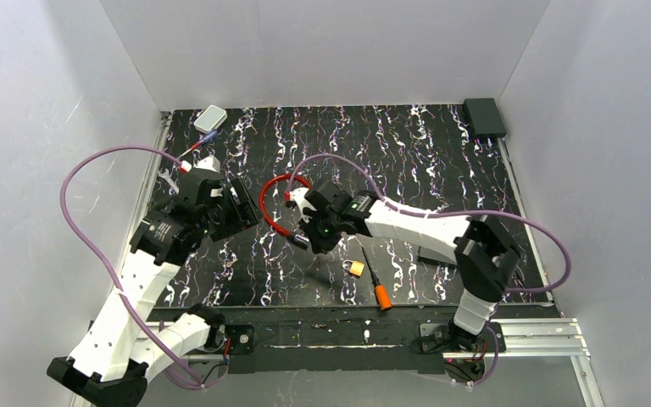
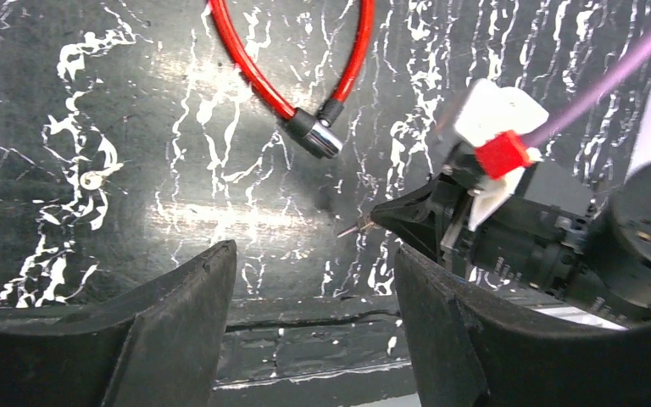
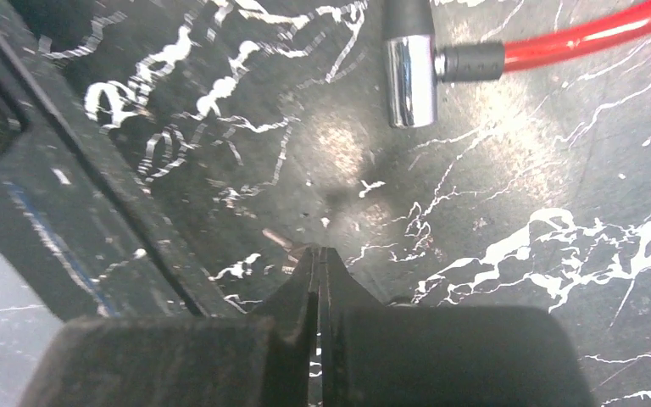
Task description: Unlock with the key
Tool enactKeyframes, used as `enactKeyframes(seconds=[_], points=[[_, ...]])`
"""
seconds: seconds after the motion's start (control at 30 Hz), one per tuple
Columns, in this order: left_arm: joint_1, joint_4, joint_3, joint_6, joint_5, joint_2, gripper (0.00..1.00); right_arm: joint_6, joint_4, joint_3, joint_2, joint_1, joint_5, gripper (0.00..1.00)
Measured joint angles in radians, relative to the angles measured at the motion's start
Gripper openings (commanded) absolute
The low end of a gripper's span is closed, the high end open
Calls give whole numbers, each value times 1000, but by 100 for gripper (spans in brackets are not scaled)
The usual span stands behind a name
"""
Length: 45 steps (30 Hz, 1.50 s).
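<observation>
A red cable lock (image 1: 273, 202) lies looped on the black marbled mat, and its chrome lock head (image 2: 318, 136) (image 3: 411, 80) rests flat. My right gripper (image 3: 318, 252) (image 1: 303, 241) is shut just short of that head, low over the mat. A thin silvery key (image 2: 352, 229) (image 3: 281, 241) sticks out from its tips, pinched between the fingers. My left gripper (image 2: 314, 254) (image 1: 242, 203) hovers to the left of the cable loop, open with nothing between its fingers, facing the lock head and the right gripper's tips.
A small brass padlock (image 1: 356, 269) and an orange-handled screwdriver (image 1: 377, 284) lie near the mat's front edge. A white box (image 1: 210, 118) sits at the back left corner, a black box (image 1: 484, 115) at the back right. White walls enclose three sides.
</observation>
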<state>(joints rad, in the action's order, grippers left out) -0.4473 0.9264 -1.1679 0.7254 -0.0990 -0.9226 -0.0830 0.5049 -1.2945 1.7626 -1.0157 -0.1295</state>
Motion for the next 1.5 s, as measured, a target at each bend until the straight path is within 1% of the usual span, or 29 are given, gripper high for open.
enactKeyframes(seconds=[0.27, 0.37, 0.47, 0.57, 0.67, 0.77, 0.9, 1.07, 1.23, 1.5], points=[[0, -14, -13, 102, 59, -3, 62, -63, -66, -4, -130, 0, -27, 1], [0, -19, -31, 142, 98, -23, 65, -88, -75, -14, -155, 0, -32, 1], [0, -72, -37, 158, 160, -41, 66, -132, -92, -43, -168, 2, -39, 1], [0, -138, -23, 206, 208, -40, 63, -185, -136, -55, -188, 8, -50, 1], [0, -168, -16, 298, 235, -39, 61, -238, -184, -58, -227, 14, -51, 1], [0, -177, -16, 447, 242, -36, 60, -283, -231, -60, -265, 22, -41, 1], [0, -190, -12, 651, 247, -25, 54, -335, -283, -80, -286, 36, -27, 1], [0, -206, 49, 892, 269, 2, 55, -370, -307, -99, -286, 46, -2, 1], [0, -210, 89, 1034, 279, 8, 52, -393, -307, -115, -286, 47, 22, 1], [0, -242, 135, 1149, 299, 12, 49, -412, -319, -143, -287, 51, 51, 1]])
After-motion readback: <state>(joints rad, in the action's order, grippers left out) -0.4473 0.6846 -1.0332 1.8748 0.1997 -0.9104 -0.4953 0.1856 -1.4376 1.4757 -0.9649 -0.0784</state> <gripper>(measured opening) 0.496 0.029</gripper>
